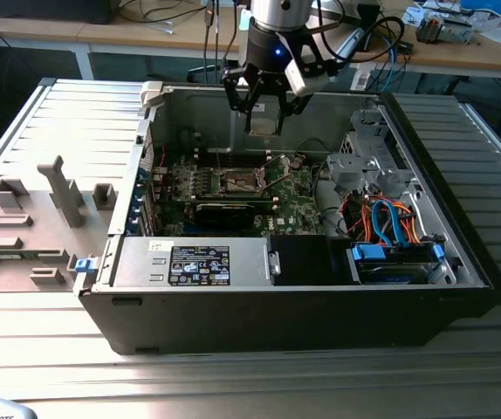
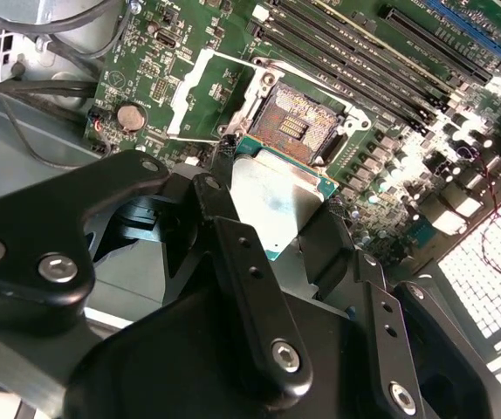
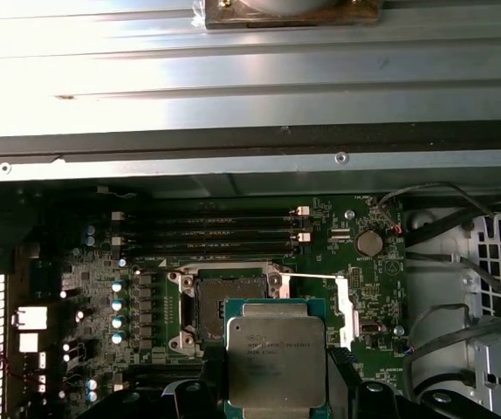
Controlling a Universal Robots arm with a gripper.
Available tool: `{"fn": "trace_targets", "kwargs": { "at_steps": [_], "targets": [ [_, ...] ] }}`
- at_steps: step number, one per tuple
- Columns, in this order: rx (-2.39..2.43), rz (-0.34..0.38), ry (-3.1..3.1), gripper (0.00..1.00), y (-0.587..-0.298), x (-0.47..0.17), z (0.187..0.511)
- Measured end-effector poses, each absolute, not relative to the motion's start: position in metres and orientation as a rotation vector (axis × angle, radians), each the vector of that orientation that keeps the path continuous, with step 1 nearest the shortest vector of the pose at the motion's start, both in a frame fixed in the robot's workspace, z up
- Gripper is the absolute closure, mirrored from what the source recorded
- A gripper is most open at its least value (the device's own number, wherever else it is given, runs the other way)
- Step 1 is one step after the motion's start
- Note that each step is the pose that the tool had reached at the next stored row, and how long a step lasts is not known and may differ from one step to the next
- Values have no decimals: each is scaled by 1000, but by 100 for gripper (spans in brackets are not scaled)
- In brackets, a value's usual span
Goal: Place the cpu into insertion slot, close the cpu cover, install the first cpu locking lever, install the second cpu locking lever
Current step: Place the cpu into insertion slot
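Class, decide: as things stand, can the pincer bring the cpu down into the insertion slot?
Probably yes: the pincer holds the cpu above the bare insertion slot, with the cpu cover swung aside.

Exterior view: high, looking down into case (image 1: 233, 314). Both wrist views: close over motherboard (image 2: 141, 65) (image 3: 373, 297), sharing insertion slot (image 2: 298, 127) (image 3: 229, 286).

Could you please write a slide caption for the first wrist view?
The tool holds the cpu above the uncovered insertion slot on the green motherboard, with the cpu cover open.
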State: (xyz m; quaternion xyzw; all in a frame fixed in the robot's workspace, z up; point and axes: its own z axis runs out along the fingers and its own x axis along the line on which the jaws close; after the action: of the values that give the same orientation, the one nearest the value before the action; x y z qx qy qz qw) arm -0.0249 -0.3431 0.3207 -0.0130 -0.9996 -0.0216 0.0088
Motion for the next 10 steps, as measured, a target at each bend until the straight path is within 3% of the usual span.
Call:
{"fn": "trace_targets", "kwargs": {
  "at_steps": [10],
  "targets": [
    [-41,-68,-3123,46,-343,-25,319]
  ]
}}
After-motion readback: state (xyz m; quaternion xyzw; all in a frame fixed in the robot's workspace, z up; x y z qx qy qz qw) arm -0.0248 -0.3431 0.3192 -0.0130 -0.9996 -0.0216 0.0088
